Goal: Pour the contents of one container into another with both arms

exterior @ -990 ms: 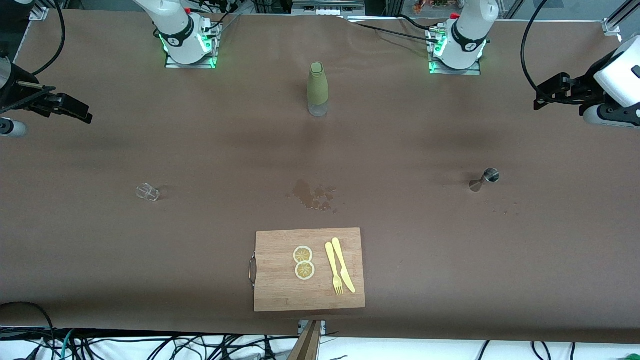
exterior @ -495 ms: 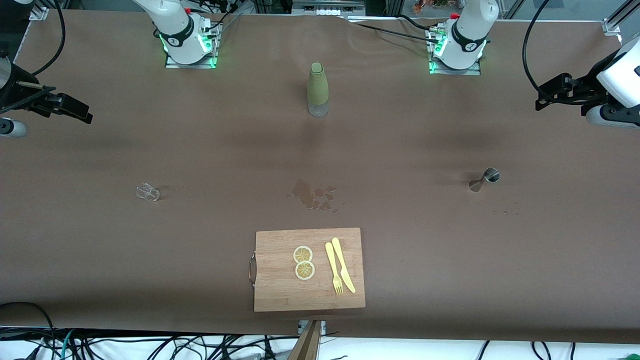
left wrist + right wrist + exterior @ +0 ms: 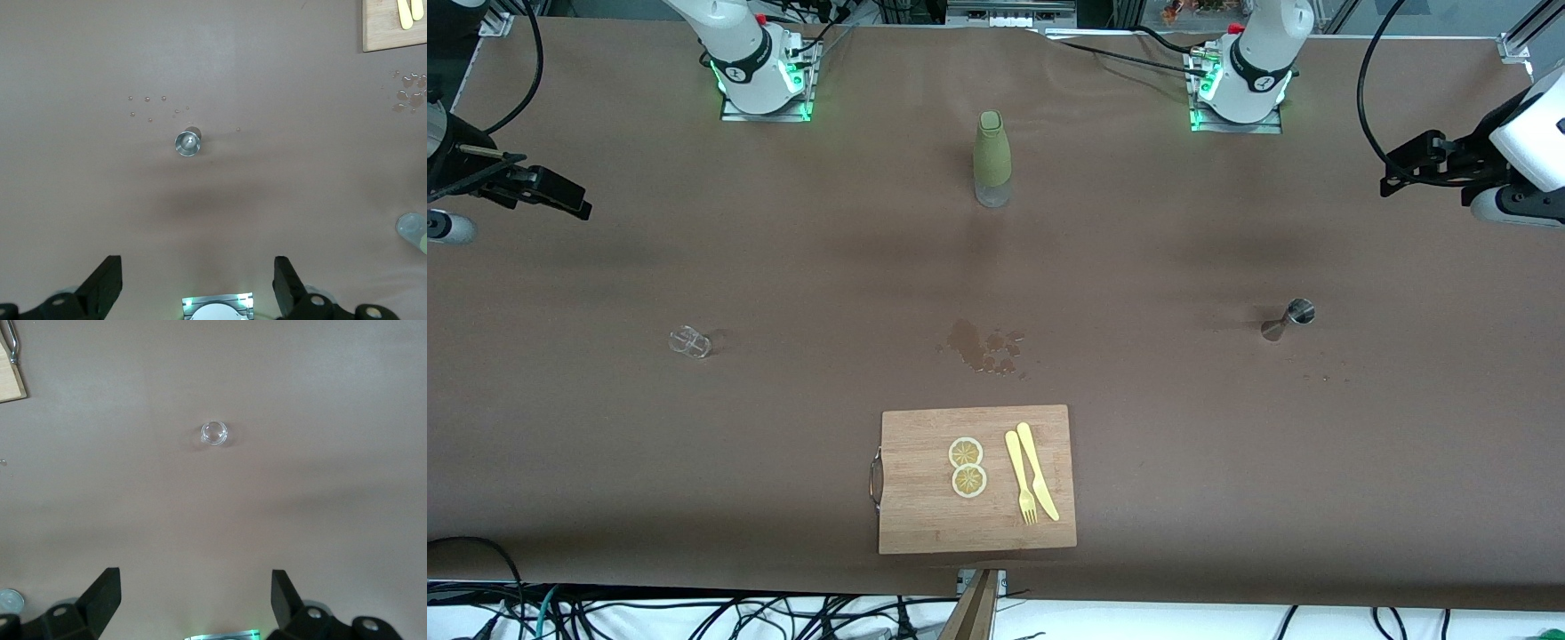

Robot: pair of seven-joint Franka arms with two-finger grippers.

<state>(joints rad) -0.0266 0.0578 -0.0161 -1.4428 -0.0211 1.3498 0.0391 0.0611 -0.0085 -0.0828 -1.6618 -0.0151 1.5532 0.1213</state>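
Overhead, left gripper point(image 3: 193, 293): spread wide, empty, above the steel jigger point(image 3: 1288, 319).
Right gripper point(image 3: 193, 600): spread wide, empty, above the glass cup point(image 3: 690, 342).
Table point(image 3: 783, 427): brown; puddle point(image 3: 985, 347) between bottle point(image 3: 992, 158) and cutting board point(image 3: 925, 516).

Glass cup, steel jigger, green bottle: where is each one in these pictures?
Glass cup point(image 3: 690, 341): front view, middle of its clear body.
Steel jigger point(image 3: 1301, 311): front view, on its round open mouth.
Green bottle point(image 3: 992, 151): front view, on its olive-green upper body.
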